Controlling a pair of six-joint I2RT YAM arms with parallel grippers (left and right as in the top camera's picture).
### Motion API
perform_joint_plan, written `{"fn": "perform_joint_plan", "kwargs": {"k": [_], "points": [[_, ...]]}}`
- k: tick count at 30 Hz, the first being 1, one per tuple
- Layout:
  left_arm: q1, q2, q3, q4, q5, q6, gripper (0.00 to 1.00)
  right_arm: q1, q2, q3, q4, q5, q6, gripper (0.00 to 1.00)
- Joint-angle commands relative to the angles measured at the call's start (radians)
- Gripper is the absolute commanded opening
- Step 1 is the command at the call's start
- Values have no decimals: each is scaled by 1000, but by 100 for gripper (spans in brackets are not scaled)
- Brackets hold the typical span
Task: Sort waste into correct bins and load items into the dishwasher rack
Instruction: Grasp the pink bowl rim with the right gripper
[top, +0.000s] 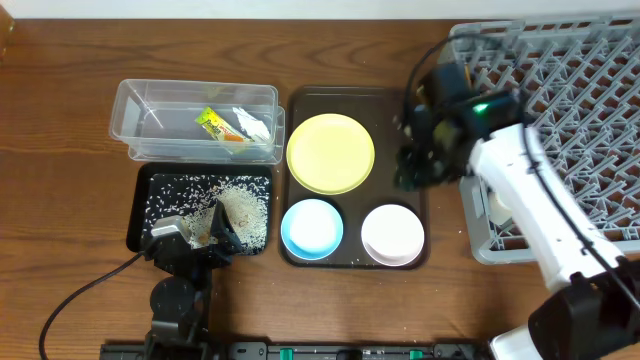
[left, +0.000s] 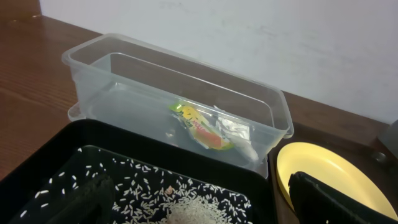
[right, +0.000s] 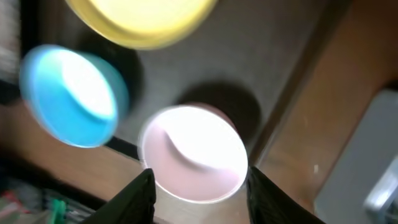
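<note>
The rack (top: 590, 90) runs off the table's far right corner, cut by the overhead view's right edge. The right arm (top: 530, 190) covers its front left part, where a white thing (top: 497, 207) peeks out, too hidden to name. The left gripper (top: 197, 233) hides the near edge of the black tray (top: 136, 205). The right wrist view is blurred: the plate (right: 140, 22) is cut by the top edge, and the blue bowl (right: 71, 93) and white bowl (right: 193, 155) are smeared. In the left wrist view a finger (left: 336, 199) hides part of the plate.
</note>
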Motion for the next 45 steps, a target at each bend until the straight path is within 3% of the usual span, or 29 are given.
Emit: {"fn": "perform_joint_plan", "kwargs": {"k": [1,8,13,18,23,27,33,37,45], "points": [[6,-3,-27,-7,-9,-2,92,37,8,-87,14,210,113,48],[6,-3,-27,-7,-9,-2,92,32,8,-317,153,193,101,47],[6,-3,-27,-7,-9,-2,92,32,8,-427,274,34,51,30],[6,-3,-27,-7,-9,-2,92,30,7,-450,285,76,124,2],[6,-3,-27,-7,-9,-2,92,15,-36,-364,257,132,145,1],[6,-3,-27,-7,-9,-2,92,-10,-119,-195,191,333,189,1],[6,-3,-27,-7,-9,-2,92,-21,-229,26,219,827,189,1],[6,-3,-27,-7,-9,-2,92,-23,-242,28,288,1102,193,1],[6,-3,-27,-7,-9,-2,92,-129,-117,-13,304,1387,245,1]]}}
